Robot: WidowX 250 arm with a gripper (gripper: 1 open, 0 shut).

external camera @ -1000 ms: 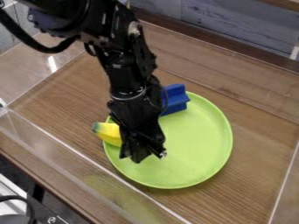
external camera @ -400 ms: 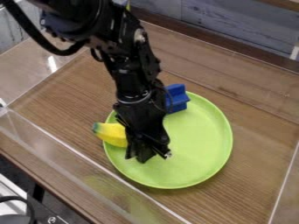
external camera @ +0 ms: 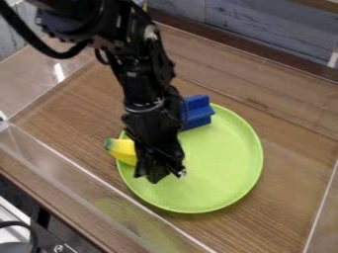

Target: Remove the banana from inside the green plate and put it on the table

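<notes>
The yellow banana [external camera: 122, 149] lies on the left rim of the green plate [external camera: 224, 168], partly hidden behind the arm. My black gripper [external camera: 160, 172] points down onto the plate just right of the banana. Its fingers are pressed together with nothing visible between them, so it stands shut beside the banana rather than around it. The plate rests on the brown wood-grain table [external camera: 79, 99].
A blue block [external camera: 197, 110] sits at the plate's back rim, right behind the arm. Clear acrylic walls [external camera: 59, 163] border the table at the front and left. Bare wood shows to the left and behind the plate.
The gripper tip has shifted slightly to the left over the plate. The banana and the blue block lie where they were.
</notes>
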